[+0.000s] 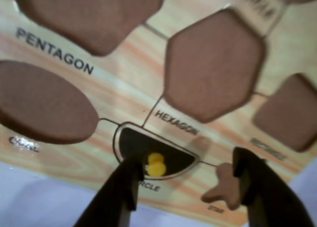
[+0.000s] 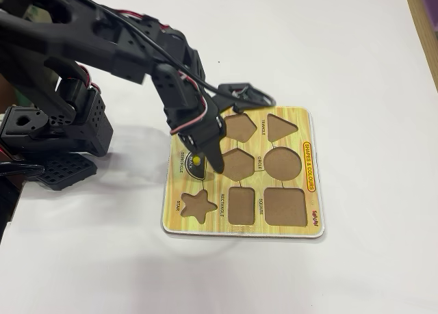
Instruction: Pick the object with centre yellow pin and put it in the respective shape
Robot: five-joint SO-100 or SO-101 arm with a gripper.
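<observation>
On white table point(image 2: 356, 54), shape board point(image 2: 294, 228) lies flat.

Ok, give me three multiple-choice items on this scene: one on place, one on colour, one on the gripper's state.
1. Where does the semicircle piece lie?
A. in the semicircle cutout
B. in the star cutout
C. on the bare table

2. What colour is the piece's knob?
A. red
B. yellow
C. blue

3. How does the gripper stand?
A. shut on the knob
B. open, one finger either side of the knob
C. out of view

Answers:
1 A, the wrist view shows the dark piece filling that recess.
2 B, it looks yellow in both views.
3 B, the fingers stand apart with a clear gap between them.
</observation>
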